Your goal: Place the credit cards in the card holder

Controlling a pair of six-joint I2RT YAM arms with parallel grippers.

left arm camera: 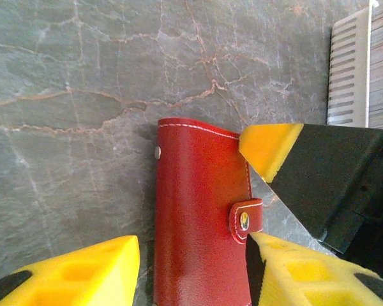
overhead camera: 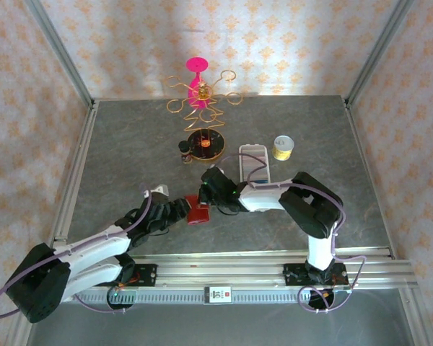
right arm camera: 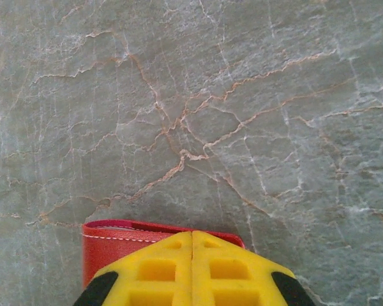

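Card holder, tab fastened. Left gripper straddled it, jaws apart; right gripper, jaws together, at edge. Opening step, likely; unsnap next.

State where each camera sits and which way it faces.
Top external: fixed above and behind the bases, looking down at the table; both arms, left tool, right tool show.
Left wrist: on the left arm, facing down at the card holder; its open yellow fingers straddle it.
Right wrist: on the right arm, facing down; its shut fingers cover the holder's edge.
Shared: all see the card holder.
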